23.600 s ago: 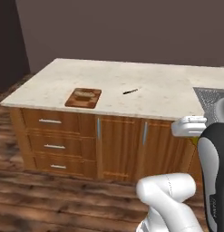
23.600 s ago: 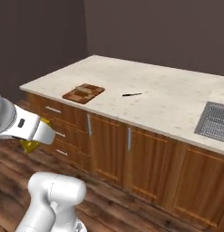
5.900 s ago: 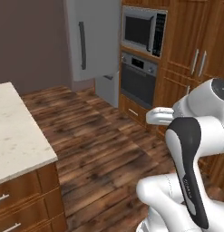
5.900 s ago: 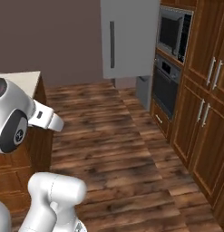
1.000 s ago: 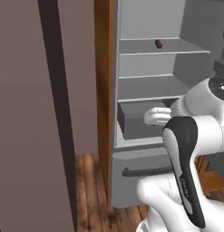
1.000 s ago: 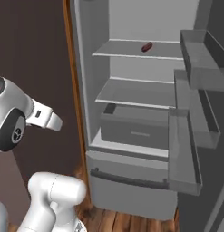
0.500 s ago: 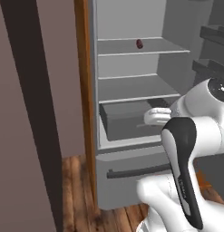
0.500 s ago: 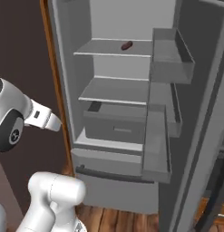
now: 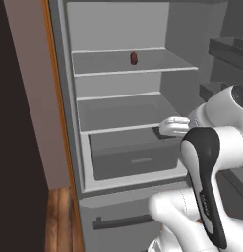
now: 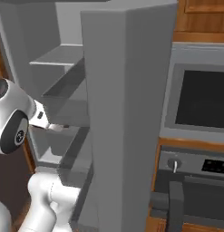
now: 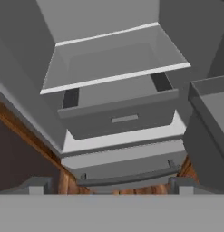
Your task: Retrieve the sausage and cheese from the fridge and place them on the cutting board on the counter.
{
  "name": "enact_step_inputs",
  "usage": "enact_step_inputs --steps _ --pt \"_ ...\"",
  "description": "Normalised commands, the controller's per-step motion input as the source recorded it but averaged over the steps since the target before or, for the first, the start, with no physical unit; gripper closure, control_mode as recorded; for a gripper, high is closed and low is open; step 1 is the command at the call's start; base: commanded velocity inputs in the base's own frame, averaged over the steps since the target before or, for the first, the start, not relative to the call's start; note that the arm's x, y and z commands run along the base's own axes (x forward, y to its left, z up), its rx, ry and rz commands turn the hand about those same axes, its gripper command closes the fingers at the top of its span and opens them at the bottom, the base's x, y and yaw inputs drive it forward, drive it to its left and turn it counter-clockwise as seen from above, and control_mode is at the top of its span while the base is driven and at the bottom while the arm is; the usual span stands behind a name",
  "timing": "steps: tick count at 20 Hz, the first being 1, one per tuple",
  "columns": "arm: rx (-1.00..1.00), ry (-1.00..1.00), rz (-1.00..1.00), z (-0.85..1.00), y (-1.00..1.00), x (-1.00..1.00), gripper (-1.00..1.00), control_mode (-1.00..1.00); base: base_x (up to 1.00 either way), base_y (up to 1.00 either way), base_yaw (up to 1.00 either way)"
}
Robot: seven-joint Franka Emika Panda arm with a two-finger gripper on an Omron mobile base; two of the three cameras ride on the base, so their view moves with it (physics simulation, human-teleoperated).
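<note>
Pincer [image 11: 111,183] of the white arm stands wide open and empty, its two small dark fingertips [image 11: 37,185] apart at the bottom of the hand view, with nothing between them. From the left base view the white arm rises from the lower right, its dark-jointed forearm upright and its wrist bent forward so that the hand tilts downward in front of the open tall grey fridge [image 9: 64,123], at about the height of the pale grey pull-out drawer [image 9: 130,157]; the pincer itself is hidden there behind the wrist. Ahead of the pincer and slightly below it in the hand view lies that drawer, with a small flat handle on its front, and above the drawer a bare pale grey shelf [image 11: 115,61]. Small stubby dark reddish-brown sausage [image 9: 134,58] stands on the upper shelf, well above the pincer and farther back, toward the rear wall, well apart from the hand. To the pincer's right hang the grey bins of the open fridge door [image 10: 127,113], which fills the middle of the right base view; beyond the door stands a built-in oven with a dark window [image 10: 199,99] set in brown wooden cabinets.
</note>
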Motion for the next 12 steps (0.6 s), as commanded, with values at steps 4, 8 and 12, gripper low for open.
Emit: enact_step_inputs --steps 4,8,12 --pt "0.00 0.00 0.00 0.00 0.00 0.00 -1.00 1.00 1.00 0.16 -0.01" --pt "0.00 0.00 0.00 0.00 0.00 0.00 -1.00 1.00 0.99 0.09 -0.02" --pt "0.00 0.00 0.00 0.00 0.00 0.00 -1.00 1.00 0.54 0.08 0.00"
